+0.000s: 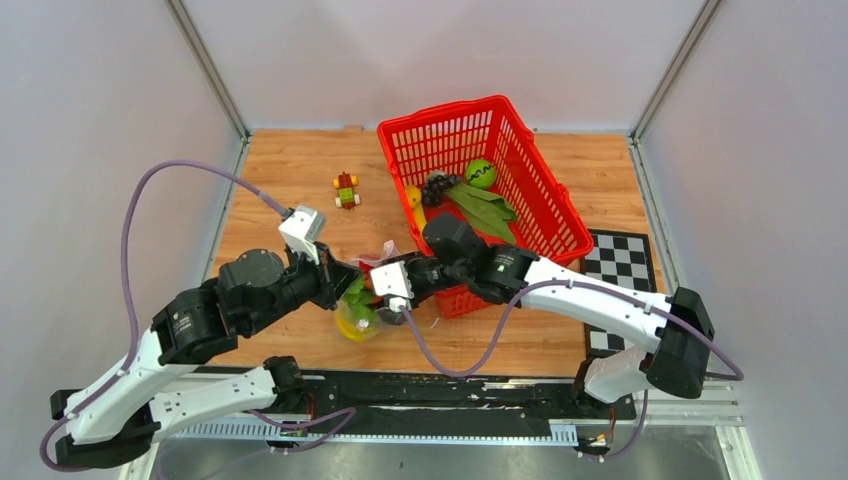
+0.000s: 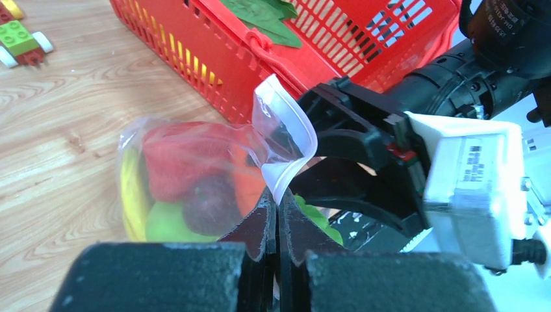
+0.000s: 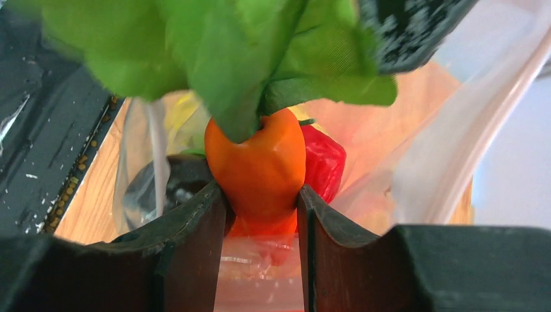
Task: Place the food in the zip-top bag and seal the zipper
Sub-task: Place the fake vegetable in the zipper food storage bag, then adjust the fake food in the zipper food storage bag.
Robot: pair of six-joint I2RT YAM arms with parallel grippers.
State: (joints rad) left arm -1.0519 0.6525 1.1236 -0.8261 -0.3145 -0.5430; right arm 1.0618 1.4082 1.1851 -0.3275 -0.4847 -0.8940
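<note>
Top view: zip-top bag [image 1: 360, 320] lies on the tabletop [image 1: 290, 170] at 7 o'clock of centre, between the two arms. The red basket [image 1: 437, 108] is at 1 o'clock from it.

Left jaws: fully closed, pinching the bag's mouth edge and holding it up. Zipper [image 2: 305, 130] curls open above the pinch, not pressed together.

Right jaws: part open, clamped on the orange carrot [image 3: 260, 162] by its body, green leaf top toward the camera. Carrot is at the bag mouth with film on both sides of it. How deep it is in, cannot tell.

Already in the bag, left wrist view: yellow banana [image 2: 133, 188] at 9 o'clock, red bell pepper at 12, a green piece [image 2: 166, 224] at 6, and a dark piece I can't identify.

Left in the basket: watermelon [image 1: 480, 173], grapes [image 1: 440, 184], green leaves [image 1: 485, 208], a yellow piece [image 1: 413, 197] at the near-left corner.

Toy block figure [image 1: 346, 189] sits at 12 o'clock from the bag, well apart, not food.

Progress judgement: roughly half. Several items bagged, carrot not yet released, about four pieces to fetch, seal not started.
</note>
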